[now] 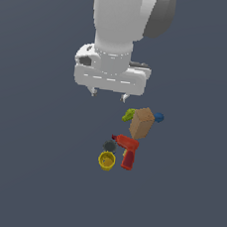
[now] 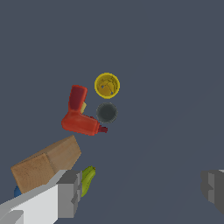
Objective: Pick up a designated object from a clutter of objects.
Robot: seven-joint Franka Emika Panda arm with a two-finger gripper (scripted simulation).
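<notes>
The gripper (image 1: 108,95) is being held above the dark surface (image 1: 23,175), and its fingers (image 2: 69,192) are being kept wide apart with nothing between them, as the wrist view is showing. The tan box (image 1: 142,122) is lying on the surface at the far end of the clutter, below and toward the exterior view's right of the gripper, clear of the fingers. A green piece (image 1: 128,115) is seen touching the box on the exterior view's left, and a blue piece (image 1: 158,117) is peeking out on its right. The red drill (image 1: 126,150) is lying just beside the box on its near side. A dark grey round piece (image 1: 110,146) is sitting right beside the drill, and the yellow cup (image 1: 106,160) is standing upright just beyond it, its mouth being shown open in the wrist view.
</notes>
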